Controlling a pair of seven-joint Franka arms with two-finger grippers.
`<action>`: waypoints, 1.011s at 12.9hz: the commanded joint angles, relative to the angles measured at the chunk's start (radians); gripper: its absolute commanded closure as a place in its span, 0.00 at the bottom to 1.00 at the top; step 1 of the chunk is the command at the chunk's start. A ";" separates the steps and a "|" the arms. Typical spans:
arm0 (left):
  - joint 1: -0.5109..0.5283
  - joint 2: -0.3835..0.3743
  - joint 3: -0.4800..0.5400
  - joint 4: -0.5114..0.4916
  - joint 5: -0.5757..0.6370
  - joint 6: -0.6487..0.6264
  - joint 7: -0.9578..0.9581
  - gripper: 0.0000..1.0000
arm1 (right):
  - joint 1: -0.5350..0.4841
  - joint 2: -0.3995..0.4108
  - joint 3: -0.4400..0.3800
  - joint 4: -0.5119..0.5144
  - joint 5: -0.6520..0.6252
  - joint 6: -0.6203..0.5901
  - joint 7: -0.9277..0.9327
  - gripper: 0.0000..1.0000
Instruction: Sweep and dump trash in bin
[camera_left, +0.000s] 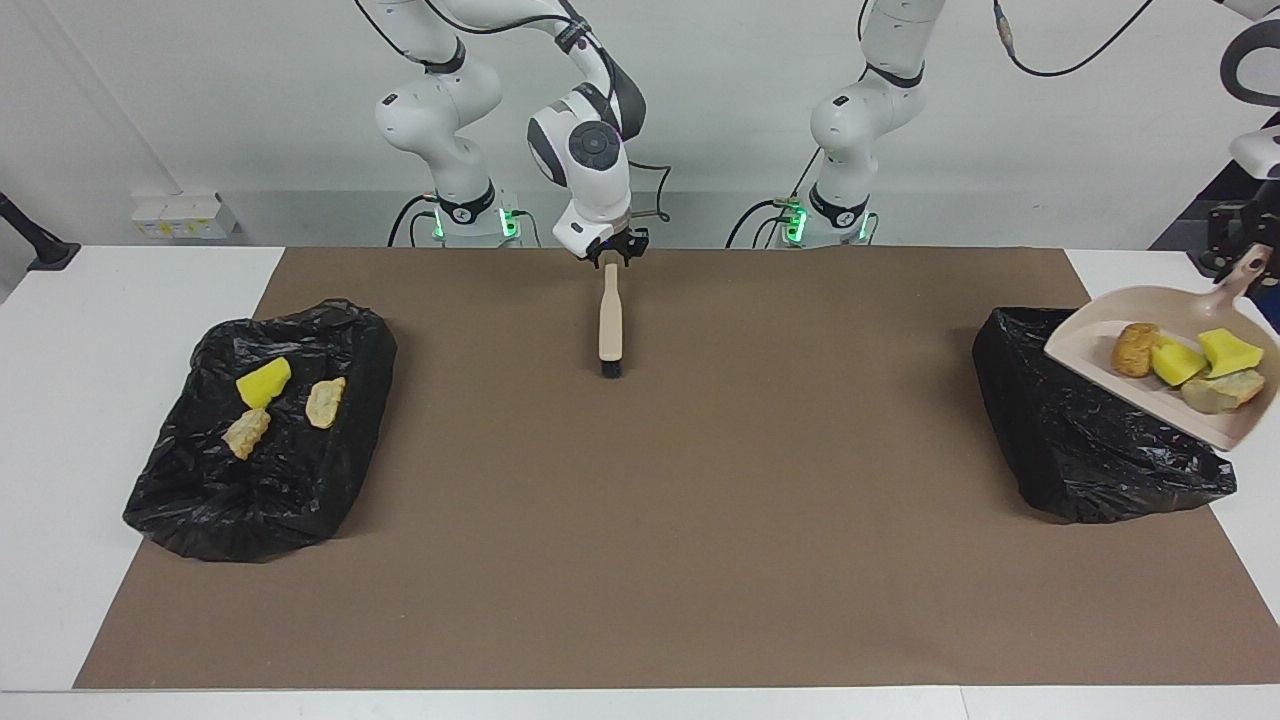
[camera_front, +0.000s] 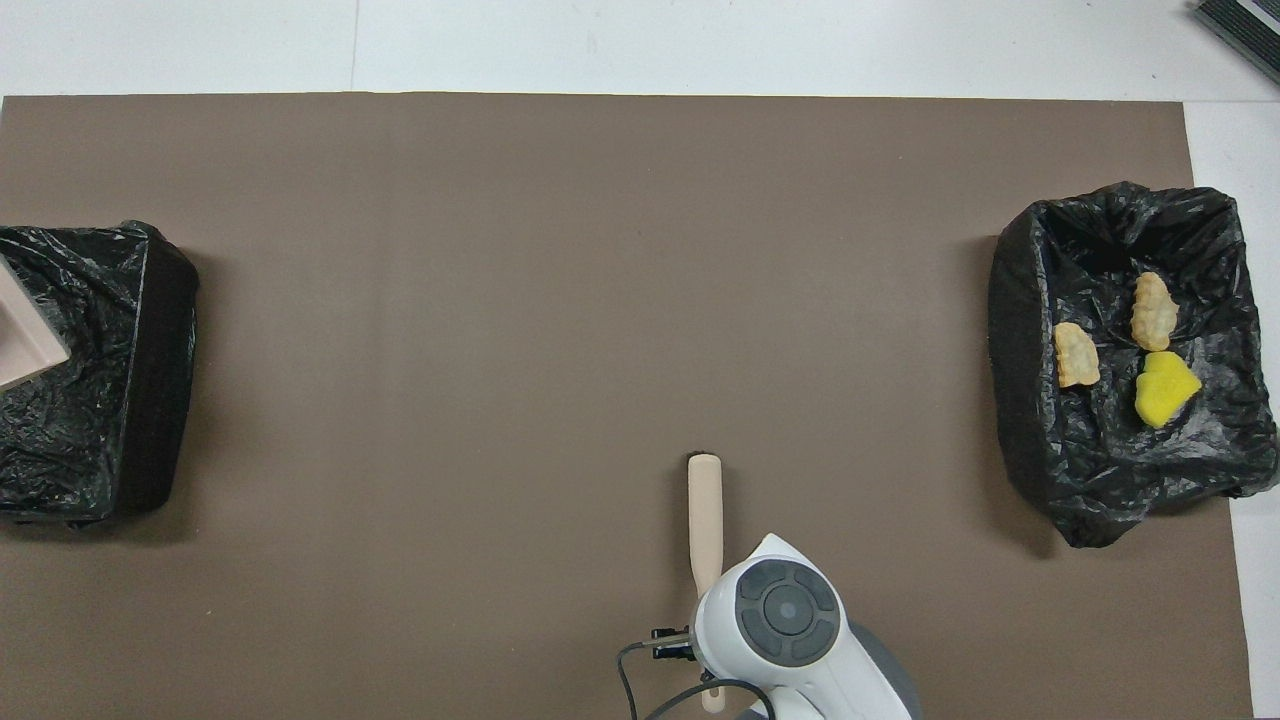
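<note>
With three scraps (camera_left: 270, 400) already binned, the left gripper (camera_left: 1240, 262) pinches the loaded dustpan (camera_left: 1090, 345) over the second bin (camera_left: 1060, 440); dumping remains.

The right gripper (camera_left: 611, 256) is letting go of the brush (camera_left: 609, 320).

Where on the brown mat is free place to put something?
The mat is bare between the right arm's bin and the left arm's bin, farther from the robots than the brush. Crowded: right claw at the brush; left claw holding the loaded dustpan over its bin.
</note>
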 joint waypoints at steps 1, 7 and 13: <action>0.025 0.051 -0.013 0.075 0.067 0.033 0.031 1.00 | -0.107 -0.005 0.000 0.068 -0.053 -0.021 -0.090 0.00; 0.036 0.094 -0.013 0.072 0.251 0.160 0.028 1.00 | -0.280 0.000 -0.003 0.253 -0.140 -0.032 -0.124 0.00; 0.002 0.111 -0.013 0.039 0.410 0.180 0.019 1.00 | -0.537 -0.011 -0.009 0.532 -0.240 -0.273 -0.271 0.00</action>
